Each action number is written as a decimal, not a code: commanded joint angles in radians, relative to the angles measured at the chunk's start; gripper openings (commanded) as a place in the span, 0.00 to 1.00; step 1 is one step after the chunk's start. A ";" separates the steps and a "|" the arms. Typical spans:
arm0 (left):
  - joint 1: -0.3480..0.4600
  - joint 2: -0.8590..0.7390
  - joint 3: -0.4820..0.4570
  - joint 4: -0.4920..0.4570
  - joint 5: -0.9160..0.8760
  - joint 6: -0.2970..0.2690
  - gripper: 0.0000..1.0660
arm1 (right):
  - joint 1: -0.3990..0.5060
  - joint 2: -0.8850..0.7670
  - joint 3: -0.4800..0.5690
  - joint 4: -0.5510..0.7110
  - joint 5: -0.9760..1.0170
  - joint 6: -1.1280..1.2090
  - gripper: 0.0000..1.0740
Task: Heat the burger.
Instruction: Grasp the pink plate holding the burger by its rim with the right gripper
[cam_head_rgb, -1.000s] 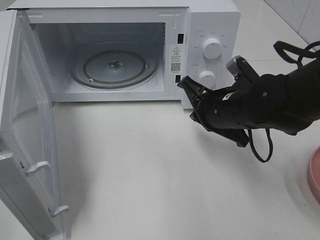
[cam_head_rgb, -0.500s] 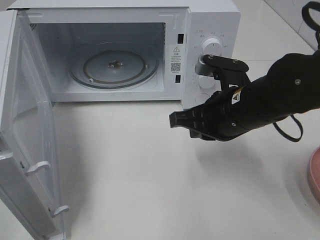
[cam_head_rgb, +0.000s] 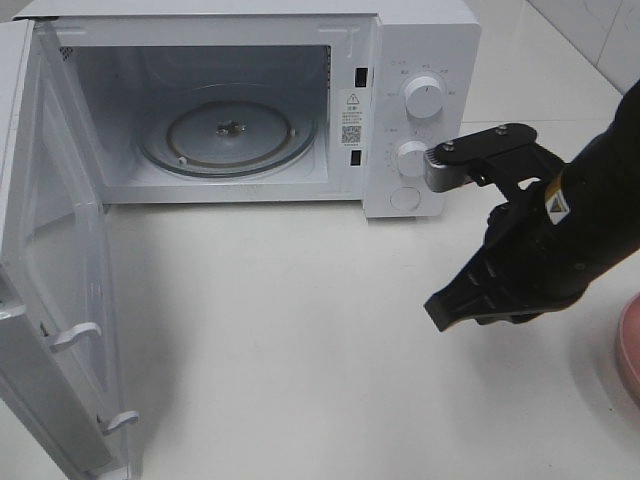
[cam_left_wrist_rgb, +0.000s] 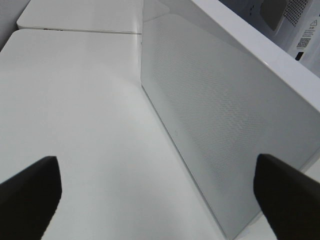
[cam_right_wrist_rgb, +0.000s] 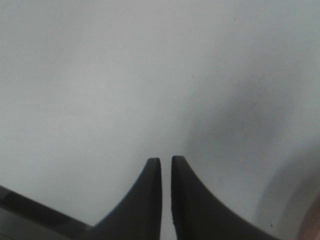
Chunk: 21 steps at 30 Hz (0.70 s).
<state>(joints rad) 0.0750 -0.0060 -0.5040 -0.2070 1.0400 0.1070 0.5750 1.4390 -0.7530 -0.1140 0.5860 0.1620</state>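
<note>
The burger is out of view in every frame. My right gripper (cam_head_rgb: 446, 306) hangs over the bare white table in front of the microwave's (cam_head_rgb: 425, 40) control panel, pointing down and to the left. In the right wrist view its fingertips (cam_right_wrist_rgb: 166, 165) are almost touching, shut on nothing, with only table below. My left gripper (cam_left_wrist_rgb: 160, 200) does not show in the high view. In the left wrist view it is open and empty, beside the outer face of the microwave door (cam_left_wrist_rgb: 215, 115).
The microwave door (cam_head_rgb: 50, 280) stands wide open at the left. The glass turntable (cam_head_rgb: 230, 130) inside carries nothing. The rim of a pink plate (cam_head_rgb: 630, 350) shows at the right edge. Two knobs (cam_head_rgb: 423, 97) are on the panel.
My right arm has swung away from the microwave's front, moving right and toward the table's near side. Its gripper now points down at the table.
</note>
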 joint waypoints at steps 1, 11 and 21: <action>-0.006 -0.020 0.000 -0.002 -0.006 0.003 0.94 | -0.006 -0.057 0.001 -0.021 0.137 -0.010 0.07; -0.006 -0.020 0.000 -0.002 -0.006 0.003 0.94 | -0.092 -0.177 0.001 -0.059 0.277 -0.009 0.09; -0.006 -0.020 0.000 -0.002 -0.006 0.004 0.94 | -0.231 -0.193 0.001 -0.071 0.358 -0.013 0.19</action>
<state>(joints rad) 0.0750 -0.0060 -0.5040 -0.2070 1.0400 0.1070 0.3530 1.2510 -0.7530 -0.1800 0.9320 0.1610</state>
